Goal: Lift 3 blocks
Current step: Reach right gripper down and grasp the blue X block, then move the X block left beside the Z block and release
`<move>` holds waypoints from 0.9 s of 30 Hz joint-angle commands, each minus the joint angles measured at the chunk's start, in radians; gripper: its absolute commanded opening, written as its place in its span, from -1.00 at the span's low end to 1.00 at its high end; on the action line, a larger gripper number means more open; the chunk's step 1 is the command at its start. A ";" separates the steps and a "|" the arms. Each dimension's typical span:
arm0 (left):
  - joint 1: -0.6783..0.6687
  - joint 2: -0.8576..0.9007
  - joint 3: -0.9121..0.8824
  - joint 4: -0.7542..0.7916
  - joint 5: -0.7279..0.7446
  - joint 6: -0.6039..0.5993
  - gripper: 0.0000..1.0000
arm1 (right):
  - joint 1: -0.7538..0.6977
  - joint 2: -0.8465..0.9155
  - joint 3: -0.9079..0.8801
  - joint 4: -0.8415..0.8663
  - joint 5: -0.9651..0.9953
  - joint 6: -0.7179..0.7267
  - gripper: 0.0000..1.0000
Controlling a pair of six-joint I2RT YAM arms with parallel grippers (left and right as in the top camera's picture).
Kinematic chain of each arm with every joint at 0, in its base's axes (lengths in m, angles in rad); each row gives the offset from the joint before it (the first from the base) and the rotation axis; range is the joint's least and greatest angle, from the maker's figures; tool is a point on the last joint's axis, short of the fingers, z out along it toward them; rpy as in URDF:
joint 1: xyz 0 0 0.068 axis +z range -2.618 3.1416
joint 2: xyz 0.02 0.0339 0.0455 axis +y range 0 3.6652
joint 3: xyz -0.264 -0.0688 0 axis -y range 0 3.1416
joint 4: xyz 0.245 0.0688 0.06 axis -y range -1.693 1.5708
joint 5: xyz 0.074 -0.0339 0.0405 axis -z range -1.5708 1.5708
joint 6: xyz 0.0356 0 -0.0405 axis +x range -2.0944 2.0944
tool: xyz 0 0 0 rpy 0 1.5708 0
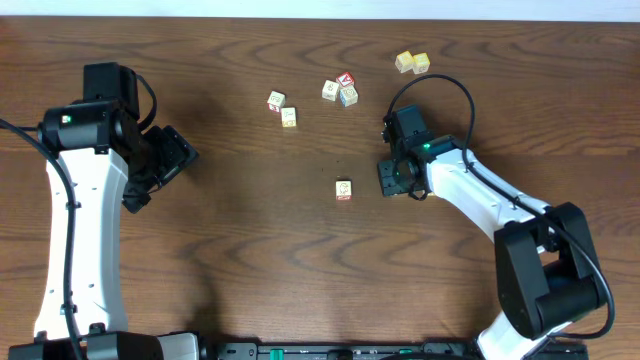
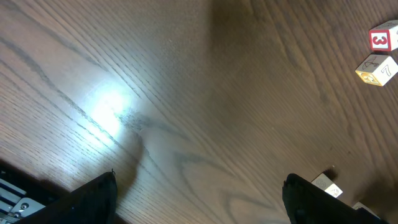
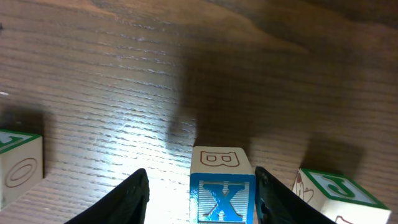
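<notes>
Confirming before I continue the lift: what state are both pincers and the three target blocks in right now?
left pincer: open, empty.
right pincer: open, straddling the blue X block.
blue X block: on table, not clamped.
red-trim block: on table, untouched.
yellow-trim block: on table, untouched.

Pale yellow cube pair [image 1: 412,62] – nearby, a three-cube cluster [image 1: 343,90]

A dark brown wood-grain table [image 1: 250,260] is filling the overhead view, a pale strip [image 1: 320,8] is running along its far edge, and a white glare [image 2: 109,102] is shining off the grain in the left wrist view.
</notes>
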 commanded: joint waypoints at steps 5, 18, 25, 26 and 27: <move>0.004 -0.003 0.013 -0.007 -0.006 -0.002 0.71 | -0.008 0.048 -0.023 0.004 0.006 -0.013 -0.04; 0.004 -0.003 0.013 -0.007 -0.006 -0.002 0.71 | 0.004 0.048 -0.020 0.006 -0.163 0.047 -0.47; 0.004 -0.003 0.013 -0.007 -0.006 -0.002 0.71 | 0.041 0.048 -0.020 0.025 -0.235 0.283 -0.49; 0.004 -0.003 0.013 -0.007 -0.006 -0.002 0.71 | 0.046 0.048 -0.020 0.030 -0.235 0.311 -0.51; 0.004 -0.003 0.013 -0.006 -0.006 -0.002 0.71 | 0.052 0.048 -0.020 0.037 -0.235 0.341 -0.53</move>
